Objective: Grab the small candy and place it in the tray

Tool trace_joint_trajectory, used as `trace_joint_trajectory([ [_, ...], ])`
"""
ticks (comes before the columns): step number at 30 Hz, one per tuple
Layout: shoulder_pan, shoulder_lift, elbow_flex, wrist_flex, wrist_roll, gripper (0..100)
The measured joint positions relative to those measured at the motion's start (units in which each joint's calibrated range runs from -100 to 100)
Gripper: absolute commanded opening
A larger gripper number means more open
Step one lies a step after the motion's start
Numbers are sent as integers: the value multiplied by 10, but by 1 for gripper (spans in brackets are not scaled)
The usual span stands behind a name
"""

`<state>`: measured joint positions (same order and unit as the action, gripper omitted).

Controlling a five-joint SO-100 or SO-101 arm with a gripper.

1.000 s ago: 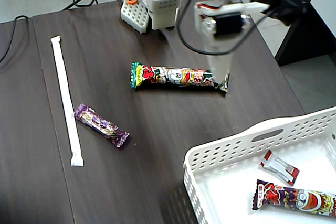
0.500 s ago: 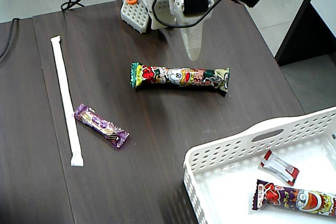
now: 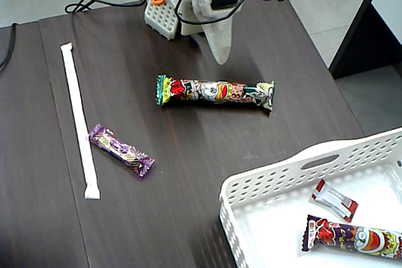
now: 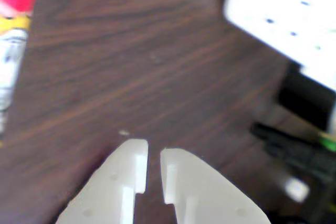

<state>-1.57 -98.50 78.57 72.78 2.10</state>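
The small candy [image 3: 335, 200], cream-white with red ends, lies inside the white perforated tray [image 3: 276, 169] at the lower right of the fixed view. My gripper [image 3: 221, 56] hangs at the far end of the table by the arm's base, far from the tray, pointing down at the wood. In the wrist view the gripper [image 4: 153, 150] has its white fingers almost together with only a thin slit between them and nothing held. A corner of the arm's base shows at the top right of the wrist view.
A long cartoon-printed snack stick [image 3: 215, 91] lies on the table just in front of the gripper and shows in the wrist view [image 4: 13, 35]. A second one [image 3: 352, 240] lies in the tray. A purple foil candy [image 3: 121, 150] and a long white strip [image 3: 78, 120] lie at the left.
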Motion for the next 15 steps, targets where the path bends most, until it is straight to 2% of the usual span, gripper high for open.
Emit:
trace_joint_trajectory([
  [9,0,-6,5,55,0,1],
  [15,0,-6,14,55,0,1],
])
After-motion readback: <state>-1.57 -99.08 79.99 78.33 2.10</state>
